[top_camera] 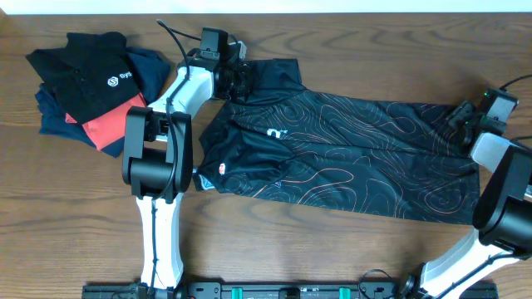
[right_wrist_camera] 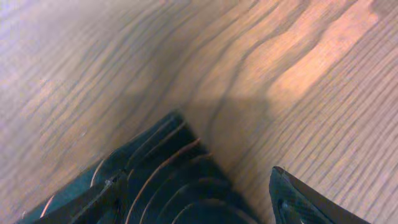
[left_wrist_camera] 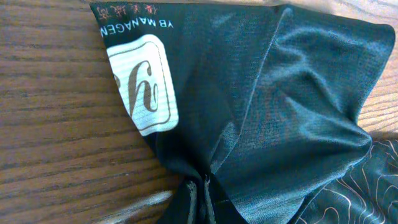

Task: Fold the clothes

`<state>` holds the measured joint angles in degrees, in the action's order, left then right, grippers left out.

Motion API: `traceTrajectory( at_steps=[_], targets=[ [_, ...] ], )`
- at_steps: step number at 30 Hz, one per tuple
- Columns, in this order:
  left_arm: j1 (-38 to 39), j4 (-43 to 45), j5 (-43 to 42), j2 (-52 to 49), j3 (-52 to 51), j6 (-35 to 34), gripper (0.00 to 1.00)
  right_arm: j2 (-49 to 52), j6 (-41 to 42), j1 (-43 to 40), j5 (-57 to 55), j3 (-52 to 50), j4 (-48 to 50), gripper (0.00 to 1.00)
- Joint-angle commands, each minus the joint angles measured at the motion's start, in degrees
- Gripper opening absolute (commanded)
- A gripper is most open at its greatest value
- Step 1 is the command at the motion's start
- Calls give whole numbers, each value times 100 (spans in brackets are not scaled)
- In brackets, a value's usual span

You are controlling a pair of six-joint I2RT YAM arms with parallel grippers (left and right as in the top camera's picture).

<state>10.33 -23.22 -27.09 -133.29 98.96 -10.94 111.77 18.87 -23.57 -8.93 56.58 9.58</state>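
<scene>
The clothes, a black jersey (top_camera: 349,158) with copper contour lines, lie spread flat across the middle of the table. My left gripper (top_camera: 242,80) is at its far left sleeve and is shut on a bunched fold of the fabric (left_wrist_camera: 249,124). In the left wrist view the cloth is pinched between the fingertips (left_wrist_camera: 205,200), and a white patch (left_wrist_camera: 143,84) shows on the sleeve. My right gripper (top_camera: 460,118) stands open at the jersey's right end. Its fingers (right_wrist_camera: 298,199) straddle the jersey's corner (right_wrist_camera: 177,180), which lies on the wood.
A pile of other garments sits at the back left: a black top with a white logo (top_camera: 96,71), navy cloth (top_camera: 58,116) and a coral-red piece (top_camera: 112,126). Bare wooden table (top_camera: 332,249) lies in front of the jersey.
</scene>
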Motion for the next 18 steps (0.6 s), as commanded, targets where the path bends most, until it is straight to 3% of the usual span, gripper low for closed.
traceTrajectory(
  at_steps=[1, 11, 13, 16, 17, 18],
  targets=[
    [4, -52, -79, 138, -48, -28, 6, 227, 103, -52, -46, 37, 142, 71],
    [4, -59, -76, 138, -48, -28, 6, 608, 101, -55, 376, 37, 481, 66],
    [4, -59, -79, 138, -48, -26, 6, 621, 101, -59, 378, 37, 470, 51],
    [4, -59, -79, 138, -48, -28, 6, 621, 103, -59, 376, 42, 481, 10],
    [4, -74, -79, 138, -48, -31, 6, 621, 101, -70, 376, 48, 479, 1],
    [2, -87, -81, 138, -48, -31, 6, 616, 103, -85, 378, 52, 466, 1]
  ],
)
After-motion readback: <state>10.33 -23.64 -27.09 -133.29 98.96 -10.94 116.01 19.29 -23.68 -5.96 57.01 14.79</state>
